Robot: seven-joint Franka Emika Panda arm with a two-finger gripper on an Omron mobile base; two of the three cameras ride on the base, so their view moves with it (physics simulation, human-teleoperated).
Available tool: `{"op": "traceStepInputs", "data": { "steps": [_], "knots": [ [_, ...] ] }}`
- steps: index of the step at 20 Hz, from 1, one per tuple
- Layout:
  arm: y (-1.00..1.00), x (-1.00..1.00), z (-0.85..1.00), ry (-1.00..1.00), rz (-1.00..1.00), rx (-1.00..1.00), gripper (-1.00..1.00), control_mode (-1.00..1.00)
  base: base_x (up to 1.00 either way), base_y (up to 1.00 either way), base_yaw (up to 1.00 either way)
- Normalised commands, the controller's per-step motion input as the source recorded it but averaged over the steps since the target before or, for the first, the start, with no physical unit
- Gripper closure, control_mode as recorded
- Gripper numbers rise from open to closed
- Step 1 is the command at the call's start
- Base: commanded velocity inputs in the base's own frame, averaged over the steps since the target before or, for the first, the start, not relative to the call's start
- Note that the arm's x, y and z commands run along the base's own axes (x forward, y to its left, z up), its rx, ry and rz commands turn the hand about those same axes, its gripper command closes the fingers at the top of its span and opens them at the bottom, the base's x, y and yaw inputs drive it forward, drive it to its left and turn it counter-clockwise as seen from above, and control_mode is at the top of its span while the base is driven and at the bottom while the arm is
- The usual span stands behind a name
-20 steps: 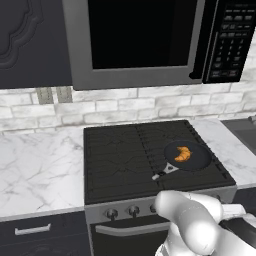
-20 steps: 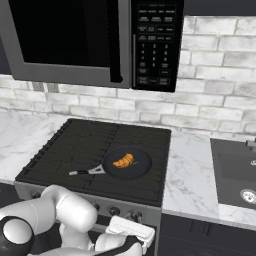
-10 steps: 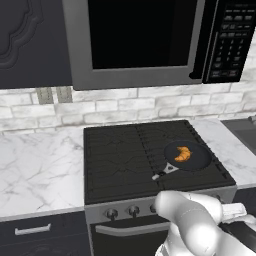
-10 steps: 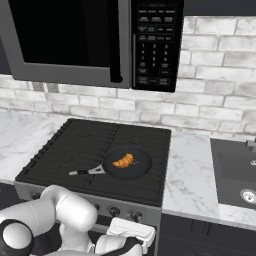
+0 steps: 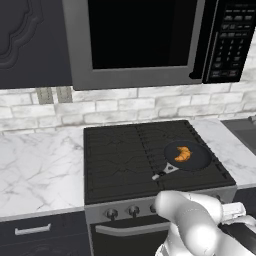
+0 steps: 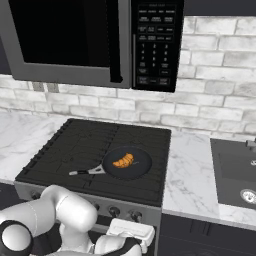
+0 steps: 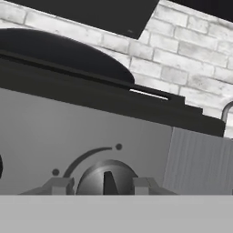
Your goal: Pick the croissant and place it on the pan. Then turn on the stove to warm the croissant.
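Low before the stove (image 5: 150,165), the white arm folds down, its hand level with the silver front panel. Gripper (image 7: 103,185): fingers drawn in on either side of a dark round knob (image 7: 105,178); whether they press it cannot be told. Croissant (image 6: 123,161): small, golden-orange, crescent-shaped, lying inside the pan (image 6: 137,167). Pan: round, black, short grey handle, on the stove's front right grate.

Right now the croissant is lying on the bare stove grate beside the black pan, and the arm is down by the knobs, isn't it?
Not quite. The croissant lies inside the pan, not beside it on the grate; the left base view shows this plainly. The rest holds: the arm is down at the stove's front panel, with the jaws either side of a knob.
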Motion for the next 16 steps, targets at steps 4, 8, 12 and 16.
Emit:
{"op": "traceStepInputs", "data": {
  "steps": [4, 8, 12, 16],
  "knots": [
    [0.0, 0.03, 0.0, 0.05, 0.02, -0.11, 1.0, -1.0, 0.0, 0.0, 0.0],
    [0.0, 0.04, 0.0, 0.05, 0.05, -0.13, 1.0, -1.0, 0.0, 0.0, 0.0],
    [0.0, 0.02, 0.01, 0.07, 0.08, -0.17, 1.0, -1.0, 0.0, 0.0, 0.0],
    [0.0, 0.0, 0.01, 0.08, 0.1, -0.2, 1.0, -1.0, 0.0, 0.0, 0.0]
  ]
}}
